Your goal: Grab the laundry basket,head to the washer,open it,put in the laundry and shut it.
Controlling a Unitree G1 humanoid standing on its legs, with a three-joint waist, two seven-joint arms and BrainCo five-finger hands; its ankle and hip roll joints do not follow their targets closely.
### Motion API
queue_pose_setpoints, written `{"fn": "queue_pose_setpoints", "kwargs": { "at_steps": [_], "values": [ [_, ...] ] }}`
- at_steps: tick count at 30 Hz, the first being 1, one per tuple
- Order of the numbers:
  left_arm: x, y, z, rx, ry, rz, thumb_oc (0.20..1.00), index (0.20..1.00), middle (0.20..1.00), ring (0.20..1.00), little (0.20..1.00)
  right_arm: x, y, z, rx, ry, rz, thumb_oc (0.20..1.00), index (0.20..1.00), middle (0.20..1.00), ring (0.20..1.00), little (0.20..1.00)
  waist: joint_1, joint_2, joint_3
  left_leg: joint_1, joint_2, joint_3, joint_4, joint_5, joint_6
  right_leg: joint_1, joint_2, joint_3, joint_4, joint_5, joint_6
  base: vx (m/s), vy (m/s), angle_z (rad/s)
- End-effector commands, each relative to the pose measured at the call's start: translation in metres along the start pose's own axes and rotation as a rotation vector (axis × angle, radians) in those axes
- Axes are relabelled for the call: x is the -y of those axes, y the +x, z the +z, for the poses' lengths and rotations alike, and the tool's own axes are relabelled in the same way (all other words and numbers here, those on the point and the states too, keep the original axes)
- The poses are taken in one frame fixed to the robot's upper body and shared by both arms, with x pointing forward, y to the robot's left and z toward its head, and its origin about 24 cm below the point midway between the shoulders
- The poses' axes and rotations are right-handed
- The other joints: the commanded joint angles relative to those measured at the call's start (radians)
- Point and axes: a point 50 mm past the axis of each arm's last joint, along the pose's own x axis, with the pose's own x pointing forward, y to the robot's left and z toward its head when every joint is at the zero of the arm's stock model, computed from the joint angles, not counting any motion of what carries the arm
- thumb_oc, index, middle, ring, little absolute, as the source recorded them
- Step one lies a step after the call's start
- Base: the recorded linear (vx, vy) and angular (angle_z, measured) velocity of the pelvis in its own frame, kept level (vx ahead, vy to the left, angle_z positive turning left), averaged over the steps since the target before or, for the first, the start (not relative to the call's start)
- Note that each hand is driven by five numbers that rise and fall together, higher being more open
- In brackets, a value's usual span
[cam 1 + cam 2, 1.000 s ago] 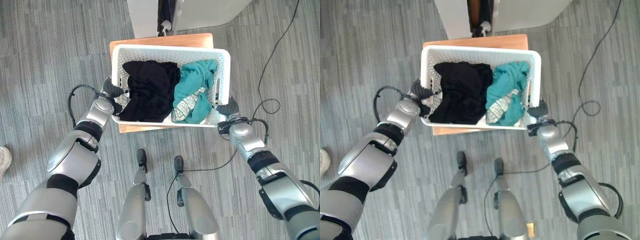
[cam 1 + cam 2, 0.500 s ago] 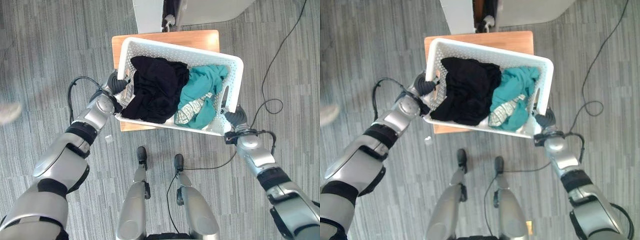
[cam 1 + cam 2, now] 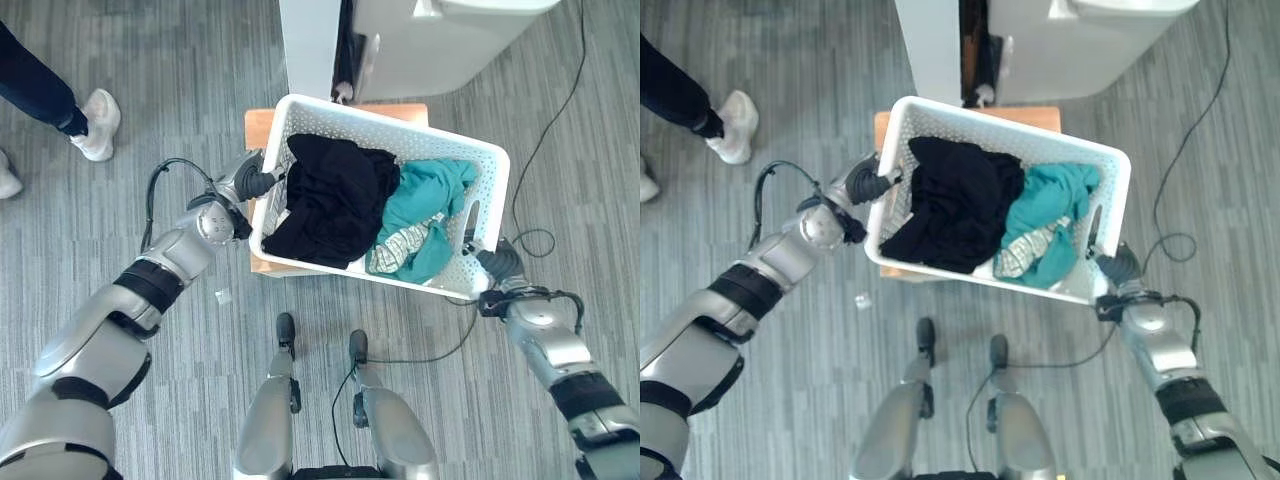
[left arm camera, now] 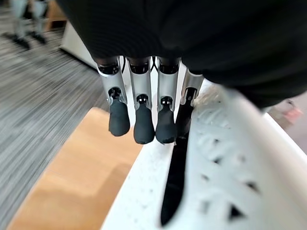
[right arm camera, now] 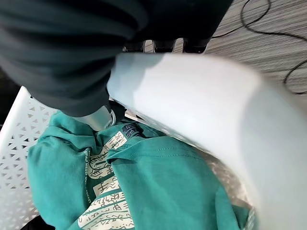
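Left eye view gives you the whole picture: the white laundry basket (image 3: 455, 285) is held between both hands, tilted, above the small wooden table (image 3: 258, 128), with the black garment (image 3: 335, 200) and the teal shirt (image 3: 432, 205) inside. Your left hand (image 3: 250, 183) is at the end of the basket nearer the person's white shoe (image 3: 100, 122); your right hand (image 3: 497, 266) is at the opposite end, which sits lower. You should level the two ends before you walk, I think, so the clothes do not slide. The white washer (image 3: 440, 40) stands just behind the basket.

Right eye view shows the same; keep the basket (image 3: 1110, 160) away from the washer (image 3: 1080, 40) front when you turn.

Left wrist view: the fingers (image 4: 144, 120) hang straight down the outside of the basket wall (image 4: 216, 167); I cannot tell if a thumb hooks the handle slot.

Right wrist view: the basket rim (image 5: 192, 100) covers the fingers, so their grip cannot be judged. The teal shirt (image 5: 158, 191) lies just under this rim.
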Motion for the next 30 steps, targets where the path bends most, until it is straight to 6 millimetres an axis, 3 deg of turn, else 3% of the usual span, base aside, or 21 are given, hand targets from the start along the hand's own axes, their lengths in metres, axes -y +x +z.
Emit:
{"fn": "queue_pose_setpoints", "kwargs": {
  "at_steps": [1, 4, 8, 13, 19, 24, 26, 27, 28, 30],
  "values": [
    [0.016, 0.009, 0.022, 0.101, -0.076, -0.071, 0.200, 0.200, 0.200, 0.200, 0.200, 0.018, -0.007, 0.040, 0.158, 0.017, 0.104, 0.200, 0.200, 0.200, 0.200, 0.200, 0.015, -0.022, -0.178, 0.033, 0.013, -0.075, 0.147, -0.186, 0.000, -0.069, -0.051, -0.018, 0.204, -0.137, 0.034, 0.06, -0.062, 0.06],
    [0.040, 0.000, 0.031, 0.140, -0.140, -0.185, 0.200, 0.200, 0.200, 0.200, 0.200, 0.039, -0.020, 0.040, 0.109, -0.020, 0.115, 0.200, 0.200, 0.200, 0.200, 0.200, 0.018, -0.025, -0.249, 0.100, 0.021, -0.089, 0.149, -0.191, -0.008, 0.005, -0.035, -0.026, 0.206, -0.160, 0.022, 0.04, -0.119, 0.03],
    [0.053, -0.003, 0.034, 0.146, -0.172, -0.239, 0.200, 0.200, 0.200, 0.200, 0.200, 0.054, -0.029, 0.041, 0.089, -0.041, 0.097, 0.200, 0.200, 0.200, 0.200, 0.200, 0.017, -0.025, -0.288, 0.134, 0.033, -0.097, 0.144, -0.181, -0.018, 0.052, -0.020, -0.032, 0.186, -0.167, 0.008, 0.00, -0.111, 0.14],
    [0.067, 0.002, 0.042, 0.148, -0.205, -0.264, 0.200, 0.200, 0.200, 0.200, 0.200, 0.059, -0.036, 0.041, 0.092, -0.032, 0.081, 0.200, 0.200, 0.200, 0.200, 0.200, 0.008, -0.022, -0.315, 0.132, 0.057, -0.111, 0.120, -0.136, -0.041, 0.077, 0.001, -0.049, 0.141, -0.164, -0.008, -0.07, -0.112, 0.10],
    [0.076, 0.007, 0.050, 0.156, -0.214, -0.273, 0.200, 0.200, 0.200, 0.200, 0.200, 0.061, -0.040, 0.035, 0.070, -0.029, 0.070, 0.200, 0.200, 0.200, 0.200, 0.200, -0.004, -0.018, -0.333, 0.110, 0.074, -0.115, 0.090, -0.101, -0.057, 0.077, 0.004, -0.074, 0.100, -0.143, -0.005, -0.08, -0.045, 0.10],
    [0.082, 0.010, 0.056, 0.168, -0.233, -0.283, 0.200, 0.200, 0.200, 0.200, 0.200, 0.059, -0.041, 0.041, 0.083, -0.040, 0.098, 0.200, 0.200, 0.200, 0.200, 0.200, -0.006, -0.032, -0.319, 0.103, 0.031, -0.139, 0.226, -0.198, -0.051, 0.071, -0.016, -0.028, 0.081, -0.097, 0.009, -0.10, 0.074, -0.03],
    [0.079, 0.009, 0.056, 0.174, -0.240, -0.274, 0.200, 0.200, 0.200, 0.200, 0.200, 0.058, -0.040, 0.046, 0.099, -0.041, 0.115, 0.200, 0.200, 0.200, 0.200, 0.200, -0.007, -0.033, -0.311, 0.107, 0.003, -0.187, 0.261, -0.238, -0.049, 0.057, -0.024, 0.008, 0.060, -0.068, 0.022, -0.14, 0.193, -0.49],
    [0.076, 0.006, 0.051, 0.168, -0.243, -0.267, 0.200, 0.200, 0.200, 0.200, 0.200, 0.055, -0.037, 0.050, 0.109, -0.038, 0.130, 0.200, 0.200, 0.200, 0.200, 0.200, 0.000, -0.031, -0.310, 0.113, -0.022, -0.248, 0.288, -0.270, -0.045, 0.042, -0.027, 0.056, 0.050, -0.044, 0.035, -0.09, 0.182, -0.87],
    [0.076, 0.006, 0.051, 0.168, -0.243, -0.267, 0.200, 0.200, 0.200, 0.200, 0.200, 0.055, -0.037, 0.050, 0.110, -0.038, 0.131, 0.200, 0.200, 0.200, 0.200, 0.200, 0.001, -0.031, -0.310, 0.112, -0.022, -0.246, 0.291, -0.273, -0.045, 0.043, -0.026, 0.059, 0.050, -0.043, 0.035, -0.07, 0.203, -0.99],
    [0.072, 0.002, 0.042, 0.149, -0.242, -0.257, 0.200, 0.200, 0.200, 0.200, 0.200, 0.049, -0.034, 0.048, 0.102, -0.028, 0.160, 0.200, 0.200, 0.200, 0.200, 0.200, 0.005, -0.024, -0.310, 0.133, -0.054, -0.324, 0.292, -0.309, -0.034, 0.013, -0.023, 0.127, 0.064, -0.030, 0.044, -0.05, 0.217, -0.84]
  ]
}}
